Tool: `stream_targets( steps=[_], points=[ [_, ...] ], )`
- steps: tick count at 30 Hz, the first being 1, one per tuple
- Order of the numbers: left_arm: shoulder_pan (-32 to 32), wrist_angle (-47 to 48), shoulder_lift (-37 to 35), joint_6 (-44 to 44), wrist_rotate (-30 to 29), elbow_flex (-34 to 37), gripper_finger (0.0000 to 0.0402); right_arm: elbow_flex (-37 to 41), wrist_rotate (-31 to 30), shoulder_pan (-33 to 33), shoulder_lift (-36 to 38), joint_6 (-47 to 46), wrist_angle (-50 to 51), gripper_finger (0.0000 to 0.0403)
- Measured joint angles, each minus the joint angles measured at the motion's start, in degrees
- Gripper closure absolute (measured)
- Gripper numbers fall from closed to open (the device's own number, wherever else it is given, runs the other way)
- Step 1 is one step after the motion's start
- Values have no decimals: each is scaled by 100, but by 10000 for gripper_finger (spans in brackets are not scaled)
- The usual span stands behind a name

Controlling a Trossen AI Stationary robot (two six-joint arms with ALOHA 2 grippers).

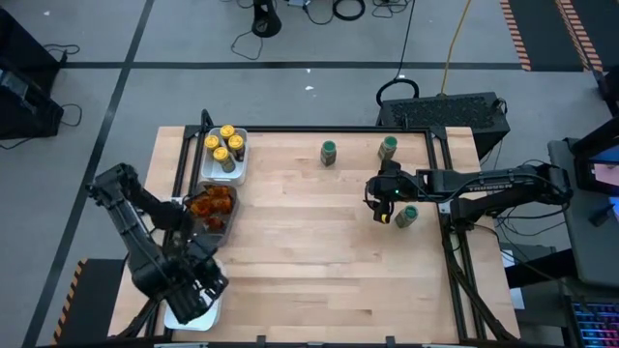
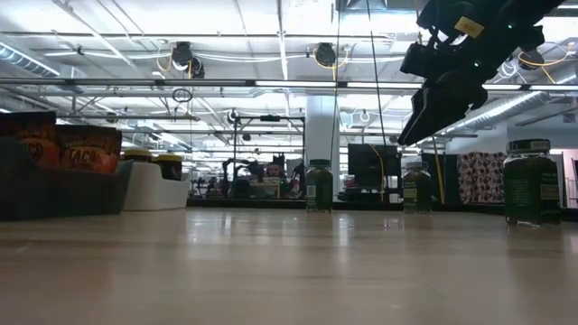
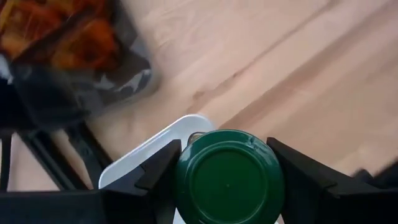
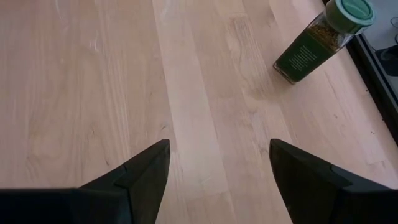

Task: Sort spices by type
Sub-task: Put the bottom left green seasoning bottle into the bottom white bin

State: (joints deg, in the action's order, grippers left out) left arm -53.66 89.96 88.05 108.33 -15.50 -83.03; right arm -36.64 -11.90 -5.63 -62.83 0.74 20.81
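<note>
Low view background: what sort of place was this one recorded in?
Most likely a robotics lab or workshop in an industrial hall. The low view shows an open ceiling with strip lights and bare pipes; the high view shows a framed wooden table on a grey taped floor with loose cables lying about.

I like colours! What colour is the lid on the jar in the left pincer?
Dark green. The jar's lid shows best in the left wrist view.

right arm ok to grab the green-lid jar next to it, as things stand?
Probably yes. The right gripper hangs open above bare table, the green-lid jar stands upright just beside it, and nothing lies between them.
</note>
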Motion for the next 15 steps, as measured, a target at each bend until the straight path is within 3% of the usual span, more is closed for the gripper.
stream_targets(
  steps=[11, 15],
  points=[
    [-790, -123, 2, 2257, 42, 810, 196, 0, 24, 0, 0, 27, -6, 145],
    [-827, -405, 13, 2433, 87, 1185, 196, 0, 24, 0, 0, -35, -100, 145]
  ],
)
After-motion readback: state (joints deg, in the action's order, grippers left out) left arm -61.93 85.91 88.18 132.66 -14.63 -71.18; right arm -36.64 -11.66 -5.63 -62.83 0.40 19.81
